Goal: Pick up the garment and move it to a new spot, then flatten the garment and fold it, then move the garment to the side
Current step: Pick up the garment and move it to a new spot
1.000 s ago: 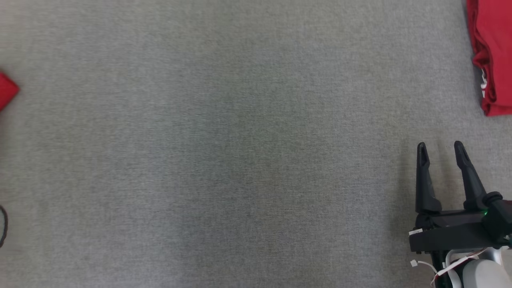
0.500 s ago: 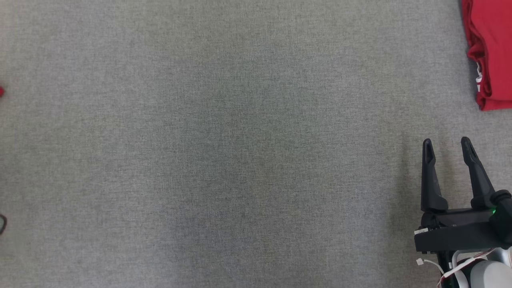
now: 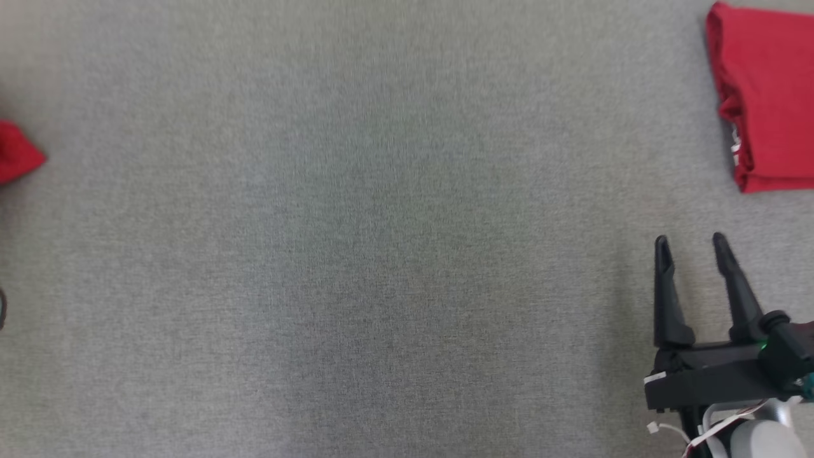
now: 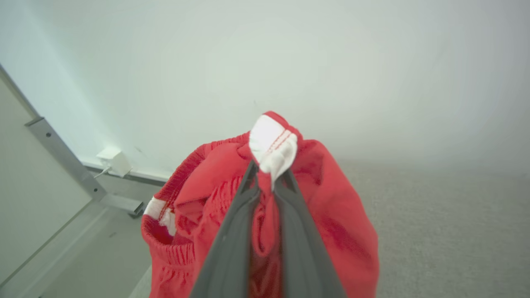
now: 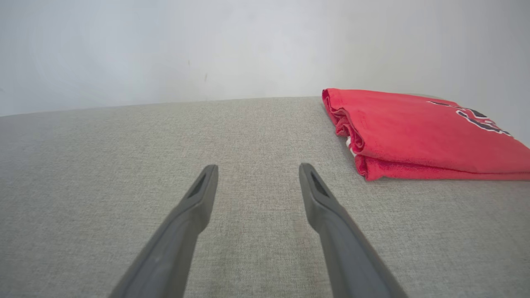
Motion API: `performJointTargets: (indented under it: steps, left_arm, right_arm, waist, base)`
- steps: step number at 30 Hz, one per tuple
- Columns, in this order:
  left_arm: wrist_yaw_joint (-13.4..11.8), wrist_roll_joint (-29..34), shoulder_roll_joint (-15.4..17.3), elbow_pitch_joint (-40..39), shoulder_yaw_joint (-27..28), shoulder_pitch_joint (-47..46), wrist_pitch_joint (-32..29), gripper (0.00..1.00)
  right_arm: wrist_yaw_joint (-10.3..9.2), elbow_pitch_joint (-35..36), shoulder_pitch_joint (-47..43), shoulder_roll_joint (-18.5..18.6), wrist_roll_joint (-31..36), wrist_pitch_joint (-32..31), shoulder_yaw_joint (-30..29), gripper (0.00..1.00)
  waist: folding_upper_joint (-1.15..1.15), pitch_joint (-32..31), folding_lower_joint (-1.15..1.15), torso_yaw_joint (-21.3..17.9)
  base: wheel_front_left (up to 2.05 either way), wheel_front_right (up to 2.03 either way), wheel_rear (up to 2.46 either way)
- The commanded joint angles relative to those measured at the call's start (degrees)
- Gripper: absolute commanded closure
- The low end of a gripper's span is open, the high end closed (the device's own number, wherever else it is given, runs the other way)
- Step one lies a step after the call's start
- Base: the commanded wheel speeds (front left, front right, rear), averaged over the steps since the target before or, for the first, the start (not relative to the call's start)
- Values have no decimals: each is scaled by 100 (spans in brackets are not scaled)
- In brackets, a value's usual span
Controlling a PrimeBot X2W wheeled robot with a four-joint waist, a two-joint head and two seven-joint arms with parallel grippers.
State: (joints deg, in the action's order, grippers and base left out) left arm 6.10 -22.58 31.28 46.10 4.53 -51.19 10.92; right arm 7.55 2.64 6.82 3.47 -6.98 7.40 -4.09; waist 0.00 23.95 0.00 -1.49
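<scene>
Two grippers, one load. We are holding the crumpled red garment with white trim and an elastic waistband (image 4: 339, 231) in the left gripper (image 4: 269, 171). Its fingers are pinching tight on a white-edged fold, and the rest is hanging bunched below, so no long axis is readable. The right gripper (image 3: 690, 245) is standing spread wide and empty at the lower right of the head view. We are judging the bare grey woven tabletop (image 3: 381, 254) between the arms to be open landing room. The folded red cloth with dark lettering (image 3: 769, 102) is occupying the far right, near the right gripper, so we are favouring a set-down centre-left, well apart from it.
</scene>
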Motion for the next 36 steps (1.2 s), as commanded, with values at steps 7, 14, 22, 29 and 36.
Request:
performJointTargets:
  steps: [7, 14, 22, 29, 36]
  left_arm:
    - [78, 199, -240, -1134, -497, -452, -46, 100]
    - [43, 257, -822, -2560, -1149, -733, -740, 100]
    - [-54, 117, -1763, -3343, -1868, -493, -1202, 100]
    - [-206, -10, -2415, -3386, -2347, 143, -1112, 100]
    - [-372, -188, -2662, -3207, -2549, 918, -809, 100]
  right_arm:
    - [-15, -531, -46, -39, -222, 311, 107, 0]
    - [-15, -1036, -3, -59, -486, 580, 213, 0]
    - [-15, -1415, 51, -60, -775, 745, 302, 0]
    - [-15, -1564, -9, -61, -853, 782, 277, 0]
    - [-15, -1503, -35, -62, -827, 782, 201, 0]
  waist:
    - [0, -625, 0, -231]
    - [0, -938, 0, -739]
    - [0, -1059, 0, -1370]
    - [0, -1107, 0, -1604]
    - [0, -1052, 0, -1512]
  base:
    - [0, 0, 0]
    - [0, 0, 0]
    - [0, 0, 0]
    - [0, 0, 0]
    - [0, 0, 0]
